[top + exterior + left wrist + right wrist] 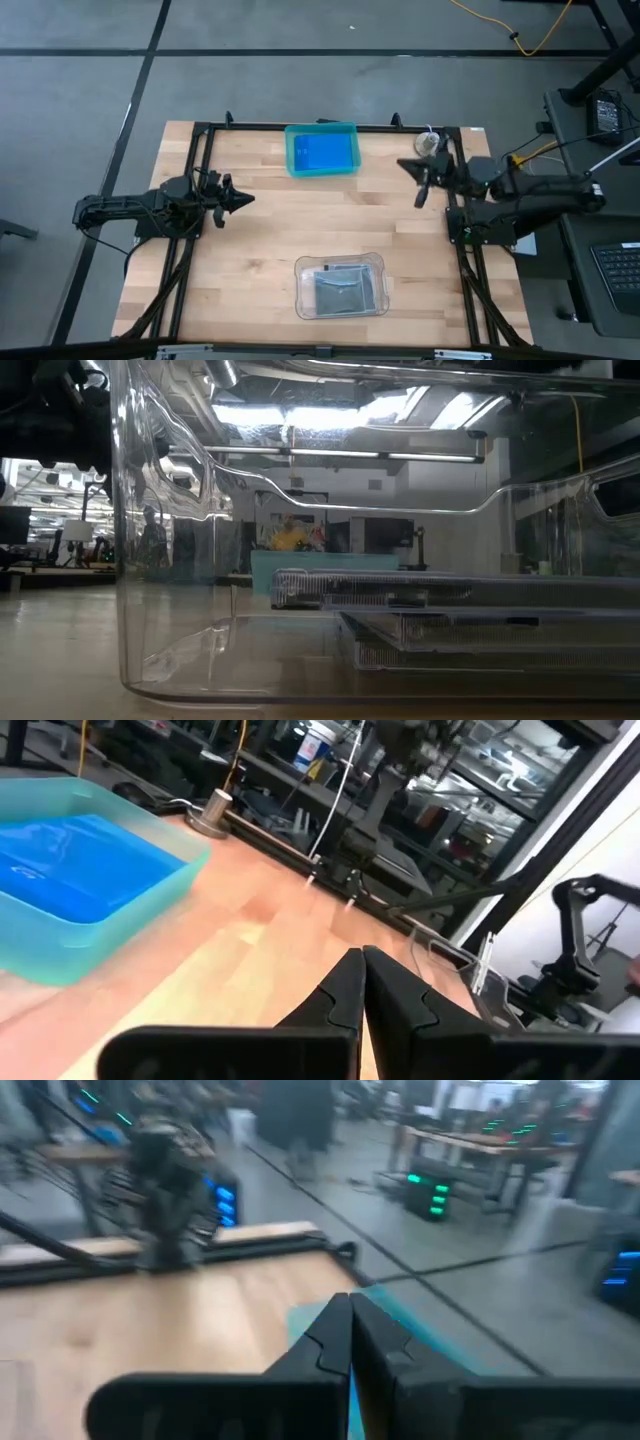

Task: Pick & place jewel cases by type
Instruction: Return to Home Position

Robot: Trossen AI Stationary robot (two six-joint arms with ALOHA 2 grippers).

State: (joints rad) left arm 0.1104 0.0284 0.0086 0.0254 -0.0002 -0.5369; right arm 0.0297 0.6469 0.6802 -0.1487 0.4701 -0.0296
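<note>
- High view: the left gripper [245, 198] and right gripper [410, 168] sit at opposite sides. Between them I see the blue jewel cases [322, 150] in the teal tray [321, 173] and the grey jewel cases [345, 292] in the clear tray [300, 290].
- Low view: the grey cases lie stacked flat.
- Left wrist view: fingers pressed together, empty.
- Right wrist view: pinched together too, nothing held. I judge both retreats unobstructed.

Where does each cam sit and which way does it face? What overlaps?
High: overhead, straight down on the table; shows left gripper and right gripper, both shut, teal tray, clear tray.
Low: table height, against the clear tray's wall, looking through at stacked dark cases; no gripper clear.
Left wrist: past its shut gripper toward the teal tray's blue cases.
Right wrist: past its shut gripper across the table, teal tray ahead.
Shared: both wrists see the teal tray; high and low, the clear tray.
</note>
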